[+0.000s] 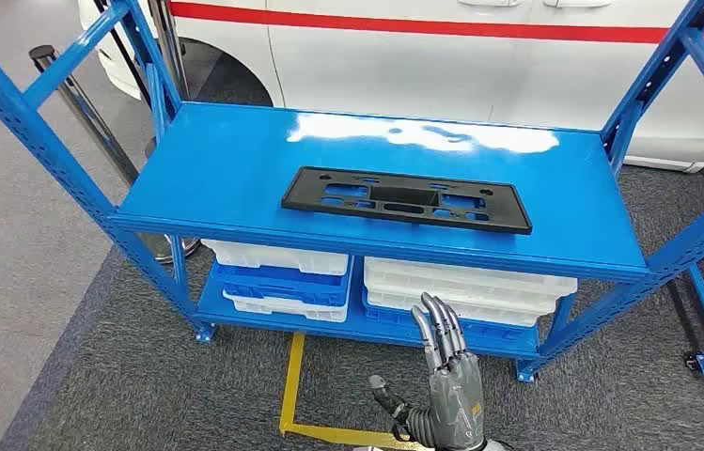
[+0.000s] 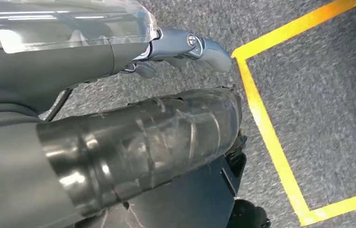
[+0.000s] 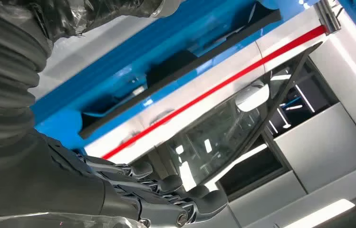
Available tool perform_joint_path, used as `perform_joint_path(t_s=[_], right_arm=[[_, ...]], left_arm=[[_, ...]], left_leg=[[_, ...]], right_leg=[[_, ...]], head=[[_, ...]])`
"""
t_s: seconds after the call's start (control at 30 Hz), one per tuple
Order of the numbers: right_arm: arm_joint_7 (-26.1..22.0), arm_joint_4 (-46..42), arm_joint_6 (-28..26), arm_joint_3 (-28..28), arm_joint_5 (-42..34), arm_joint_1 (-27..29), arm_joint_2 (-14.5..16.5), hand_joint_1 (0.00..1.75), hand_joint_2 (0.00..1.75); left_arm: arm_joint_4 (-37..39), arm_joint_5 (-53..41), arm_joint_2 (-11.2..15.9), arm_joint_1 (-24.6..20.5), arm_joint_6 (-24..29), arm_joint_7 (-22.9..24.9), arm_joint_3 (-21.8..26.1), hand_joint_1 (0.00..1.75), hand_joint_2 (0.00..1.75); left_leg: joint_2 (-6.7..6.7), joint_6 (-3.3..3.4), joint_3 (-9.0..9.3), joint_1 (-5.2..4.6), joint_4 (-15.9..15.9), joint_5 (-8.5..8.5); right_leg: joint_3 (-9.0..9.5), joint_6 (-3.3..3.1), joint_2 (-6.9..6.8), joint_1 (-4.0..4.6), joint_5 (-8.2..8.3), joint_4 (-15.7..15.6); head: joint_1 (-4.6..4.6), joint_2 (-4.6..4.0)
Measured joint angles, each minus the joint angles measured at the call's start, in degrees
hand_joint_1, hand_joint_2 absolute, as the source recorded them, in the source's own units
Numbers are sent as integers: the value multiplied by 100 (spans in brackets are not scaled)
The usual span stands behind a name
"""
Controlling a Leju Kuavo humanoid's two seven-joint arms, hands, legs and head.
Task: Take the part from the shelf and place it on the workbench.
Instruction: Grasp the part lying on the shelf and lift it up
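Observation:
The part (image 1: 404, 199) is a flat black rectangular frame with cut-outs, lying along the middle of the blue shelf's top board (image 1: 226, 160). My right hand (image 1: 446, 371) is raised in front of the shelf, below the board's front edge and apart from the part, fingers straight and holding nothing. In the right wrist view the part (image 3: 180, 66) shows edge-on beyond my right hand's fingers (image 3: 166, 199). My left hand (image 2: 190, 45) hangs over the grey carpet with its fingers stretched out and nothing in them.
White and blue trays (image 1: 282, 272) are stacked on the lower shelf. A white car with a red stripe (image 1: 442, 38) stands close behind. Blue uprights (image 1: 28, 122) flank the board. Yellow floor tape (image 1: 291, 395) marks the carpet. A metal post (image 1: 85, 103) stands at the left.

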Motion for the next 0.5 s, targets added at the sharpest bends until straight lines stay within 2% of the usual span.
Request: perform_joint_path(t_s=[0.03, 0.07, 0.1, 0.17, 0.23, 0.27, 0.3, 0.4, 0.43, 0.47, 0.5], right_arm=[[12, 0, 0, -5, 21, 1, -1, 0, 175], [22, -1, 0, -10, 42, 2, -4, 0, 175], [39, -7, -2, -22, 84, 4, -9, 0, 175], [61, -31, -5, -43, 151, 8, -23, 0, 175], [73, -67, -9, -60, 193, 8, -36, 0, 175], [79, -85, -10, -68, 208, 5, -41, 0, 175], [86, -103, -10, -78, 222, 4, -47, 0, 175], [96, -128, -11, -101, 244, 11, -73, 0, 175], [98, -131, -11, -104, 248, 16, -83, 0, 175], [98, -137, -11, -107, 251, 18, -92, 0, 175], [98, -148, -11, -109, 253, 22, -97, 0, 175]], left_arm=[[1, -6, 0, 7, -2, 0, 0, 0, 0], [4, -10, -1, 9, -4, 0, 1, 0, 0], [7, -19, -1, 4, -7, -2, 2, 0, 0], [12, -30, 3, 1, -10, -7, 3, 0, 0], [12, -41, 7, 7, -9, -9, 4, 0, 0], [12, -49, 8, 6, -9, -10, 5, 0, 0], [12, -57, 8, -3, -10, -10, 5, 0, 0], [11, -74, 9, -30, -16, -10, 5, 0, 0], [11, -78, 9, -32, -16, -10, 5, 0, 0], [12, -81, 10, -29, -16, -9, 5, 0, 0], [12, -85, 9, -25, -15, -9, 5, 0, 0]], left_leg=[[8, 17, 28, -3, -151, 129], [14, 33, 31, -16, -240, 116], [22, 73, 65, -31, -418, 220], [28, 171, 77, -61, -509, 187], [22, 266, 183, -51, -562, 224], [21, 303, 257, -46, -594, 216], [20, 336, 322, -40, -624, 203], [11, 380, 443, -46, -644, 105], [3, 377, 497, -47, -644, 56], [-3, 368, 567, -48, -644, 3], [-7, 356, 648, -48, -646, -56]], right_leg=[[12, 16, -3, 1, -27, 0], [24, 33, -2, 6, -48, 8], [45, 69, -5, 11, -91, 15], [87, 139, -9, 20, -139, 43], [102, 190, -15, 8, -178, 127], [38, 214, -17, 0, -219, 271], [-100, 241, -18, -9, -293, 518], [-771, 298, -19, -29, -630, 1452], [-928, 304, -20, -35, -651, 1563], [-991, 303, -21, -39, -552, 1484], [-968, 292, -21, -41, -332, 1233]], head=[[3, 0], [3, 0], [5, 0], [6, 0], [8, 0], [10, 0], [13, 0], [15, 0], [15, 0], [15, 0], [15, 0]])
